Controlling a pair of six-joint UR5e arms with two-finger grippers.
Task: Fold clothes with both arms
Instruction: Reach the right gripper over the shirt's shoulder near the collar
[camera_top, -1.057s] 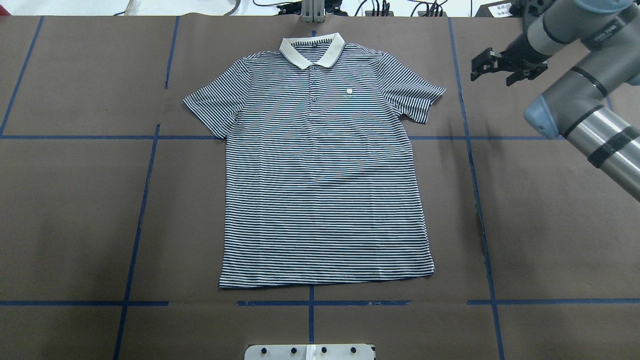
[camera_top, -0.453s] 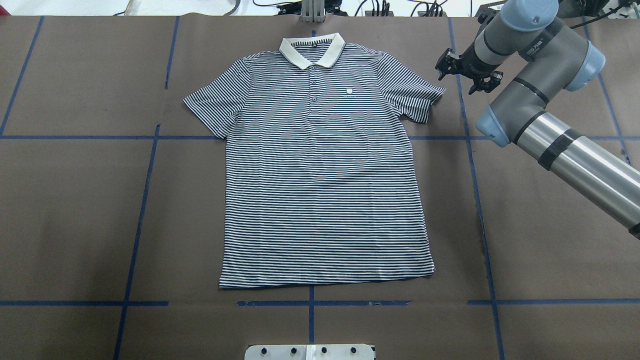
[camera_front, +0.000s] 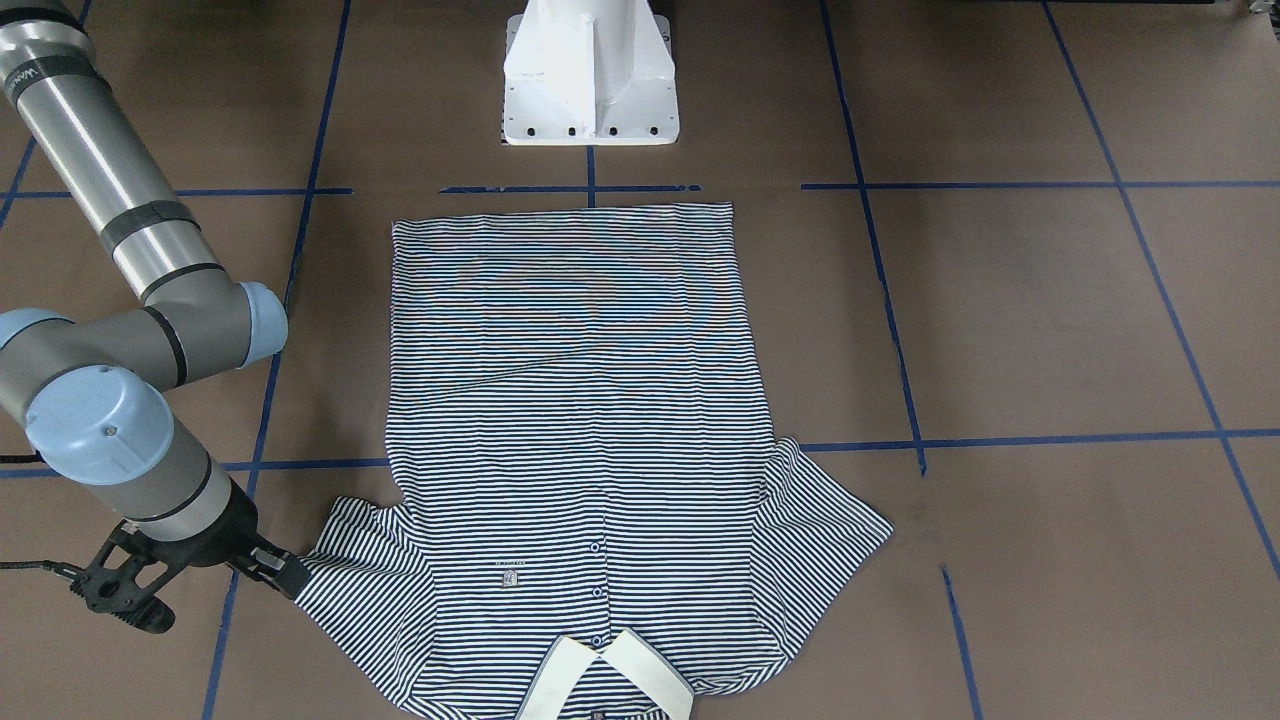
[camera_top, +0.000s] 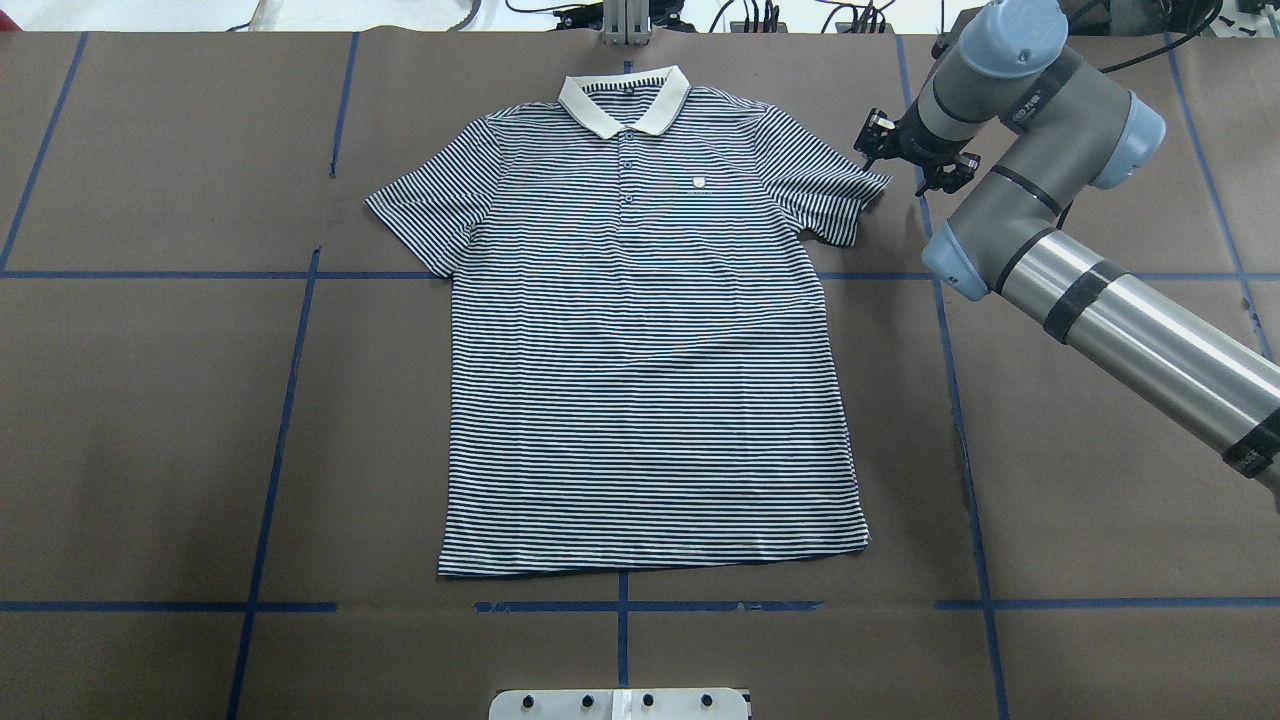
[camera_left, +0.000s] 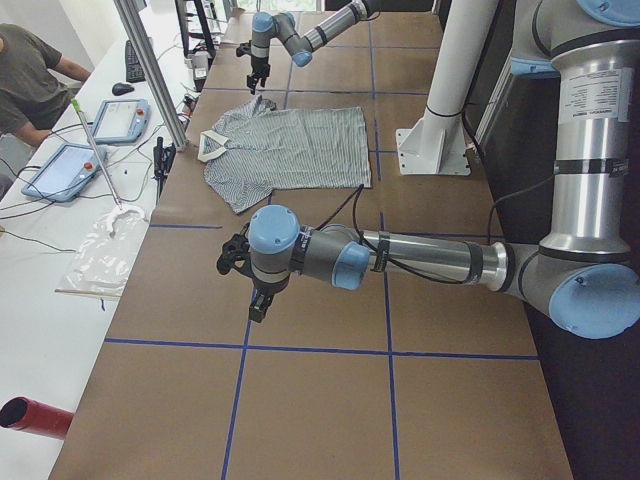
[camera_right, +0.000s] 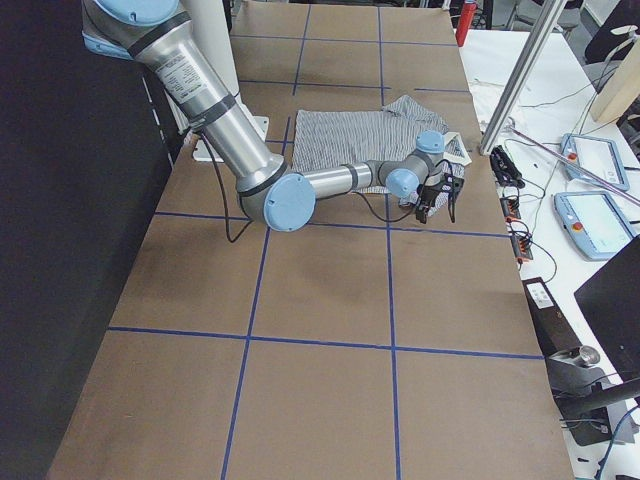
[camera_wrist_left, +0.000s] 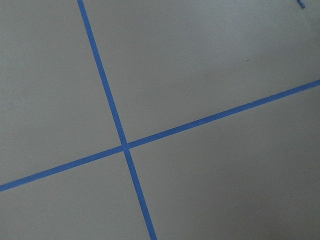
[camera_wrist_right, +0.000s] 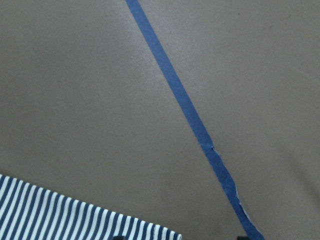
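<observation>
The striped polo shirt (camera_top: 640, 350) lies flat and face up on the brown table, collar (camera_top: 623, 103) at the far side. It also shows in the front-facing view (camera_front: 570, 400) and both side views (camera_left: 290, 145) (camera_right: 340, 130). My right gripper (camera_top: 905, 160) is open and empty. It points down just beside the outer edge of the shirt's sleeve (camera_top: 835, 195), with one finger (camera_front: 280, 572) close to the sleeve hem. The right wrist view shows a strip of striped cloth (camera_wrist_right: 60, 220) at its lower left. My left gripper (camera_left: 245, 280) shows only in the exterior left view, away from the shirt; it is empty, but I cannot tell whether it is open or closed.
Blue tape lines (camera_top: 955, 400) cross the brown table cover. The white pedestal base (camera_front: 590, 80) stands behind the shirt's hem. A side bench with tablets (camera_left: 70, 170) and a seated person (camera_left: 30, 70) lies beyond the collar side. The left wrist view shows a tape cross (camera_wrist_left: 125, 146).
My right arm has swung left toward the shirt. Its gripper has moved from the far right to the edge of the sleeve and turned downward. The shirt has not moved.
</observation>
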